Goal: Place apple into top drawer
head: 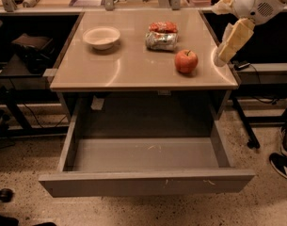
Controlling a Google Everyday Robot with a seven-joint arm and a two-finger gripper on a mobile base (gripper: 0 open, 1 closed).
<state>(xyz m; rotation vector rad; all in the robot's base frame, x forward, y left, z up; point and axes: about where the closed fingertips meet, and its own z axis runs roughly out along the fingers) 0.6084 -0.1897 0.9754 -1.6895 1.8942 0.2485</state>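
The red apple [186, 61] sits on the right side of the tan table top [129, 67], near the front edge. The top drawer [147, 182] under the table is pulled wide out; its grey inside shows nothing in it. My gripper [224, 54] hangs from the white arm [256, 1] at the upper right. It points down over the table's right edge, a short way right of the apple and apart from it. It holds nothing that I can see.
A white bowl [101, 36] stands at the back left of the table. A red-and-silver foil snack bag [162, 36] lies behind the apple. A dark shelf unit [25, 55] is on the left, another table's legs [244, 121] and a shoe [282, 166] on the right.
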